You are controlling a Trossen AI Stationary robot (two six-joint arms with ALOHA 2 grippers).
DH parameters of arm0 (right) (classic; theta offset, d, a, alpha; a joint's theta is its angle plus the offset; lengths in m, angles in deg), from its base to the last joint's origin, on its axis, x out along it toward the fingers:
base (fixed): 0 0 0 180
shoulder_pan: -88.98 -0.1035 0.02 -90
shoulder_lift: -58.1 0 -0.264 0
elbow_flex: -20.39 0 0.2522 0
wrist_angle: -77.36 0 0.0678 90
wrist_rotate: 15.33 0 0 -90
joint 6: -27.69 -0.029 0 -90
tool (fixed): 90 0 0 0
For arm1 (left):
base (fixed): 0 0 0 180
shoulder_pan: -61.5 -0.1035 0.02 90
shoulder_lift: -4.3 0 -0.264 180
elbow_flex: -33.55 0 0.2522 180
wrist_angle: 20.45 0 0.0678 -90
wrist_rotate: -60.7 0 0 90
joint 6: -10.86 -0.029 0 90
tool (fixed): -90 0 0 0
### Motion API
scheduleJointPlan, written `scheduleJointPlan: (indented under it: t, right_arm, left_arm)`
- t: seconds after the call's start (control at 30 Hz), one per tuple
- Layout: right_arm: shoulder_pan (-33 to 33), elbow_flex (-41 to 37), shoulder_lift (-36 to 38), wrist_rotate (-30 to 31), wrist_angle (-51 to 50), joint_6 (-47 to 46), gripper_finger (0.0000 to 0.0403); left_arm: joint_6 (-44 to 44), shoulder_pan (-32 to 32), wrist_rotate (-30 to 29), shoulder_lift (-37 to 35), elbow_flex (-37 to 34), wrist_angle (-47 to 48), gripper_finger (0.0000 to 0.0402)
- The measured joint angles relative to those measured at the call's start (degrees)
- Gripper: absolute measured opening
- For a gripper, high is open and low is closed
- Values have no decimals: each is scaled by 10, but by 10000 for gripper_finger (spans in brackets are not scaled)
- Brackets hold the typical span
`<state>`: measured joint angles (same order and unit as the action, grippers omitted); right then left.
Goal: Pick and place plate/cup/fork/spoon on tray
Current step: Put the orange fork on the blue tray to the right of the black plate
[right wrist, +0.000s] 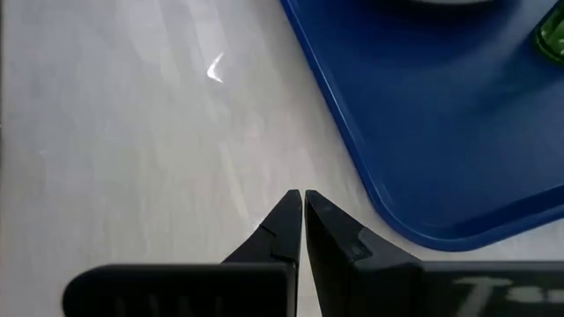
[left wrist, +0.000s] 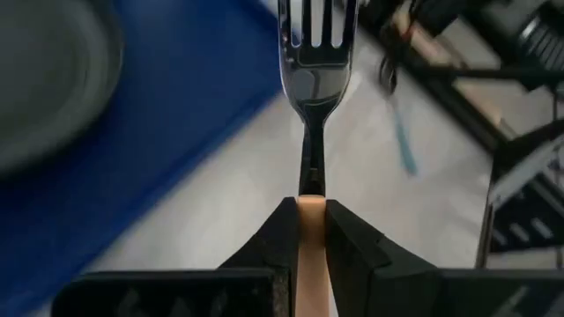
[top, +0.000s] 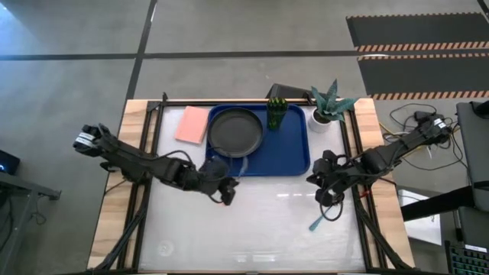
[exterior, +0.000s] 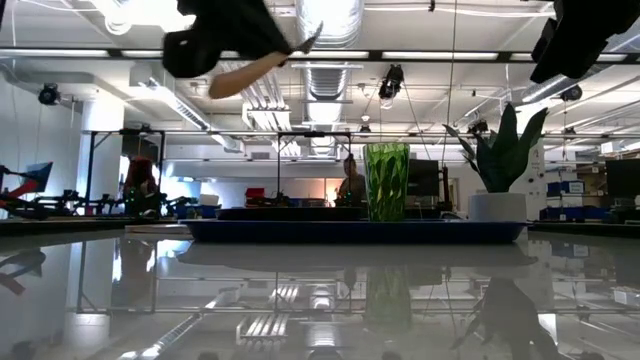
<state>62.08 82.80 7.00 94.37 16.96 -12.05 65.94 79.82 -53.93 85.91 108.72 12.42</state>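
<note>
My left gripper (top: 227, 185) is shut on the fork (left wrist: 311, 53), which has silver tines and an orange handle, just off the blue tray's (top: 294, 156) near edge. The fork also shows raised in the low view (exterior: 262, 62). The black plate (top: 235, 130) and the green cup (top: 275, 113) stand on the tray. The spoon (top: 317, 222) with its teal handle lies flat on the table, near my right gripper (top: 330, 198). My right gripper (right wrist: 302, 208) is shut and empty above the table. My left gripper pinches the fork's orange handle (left wrist: 310, 211) between its two fingers, at the end where the handle meets the metal neck. The fork runs straight on from the fingers, tines forward. It is lifted clear of the table, tilted with the tines higher (exterior: 305, 40).
A flat pink rectangle (top: 192, 124) lies left of the tray. A white pot with a spiky plant (top: 328, 111) stands at the tray's far right corner. The glossy table surface (top: 252, 229) is bare toward the near edge.
</note>
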Motion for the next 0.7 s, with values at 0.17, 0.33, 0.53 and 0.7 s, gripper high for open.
scheduleJointPlan:
  t: [0.17,0.33,0.53,0.7]
  right_arm:
    - [0,0,31,0,0,18,9]
    - [0,0,51,15,1,41,9]
    - [0,0,63,29,2,63,9]
    - [0,0,64,29,1,70,9]
  left_arm:
    - [-47,-35,-6,33,32,-22,18]
    - [-53,-72,-2,73,55,-38,19]
    - [-91,-111,19,138,107,-41,19]
    - [-111,-135,21,172,145,-43,19]
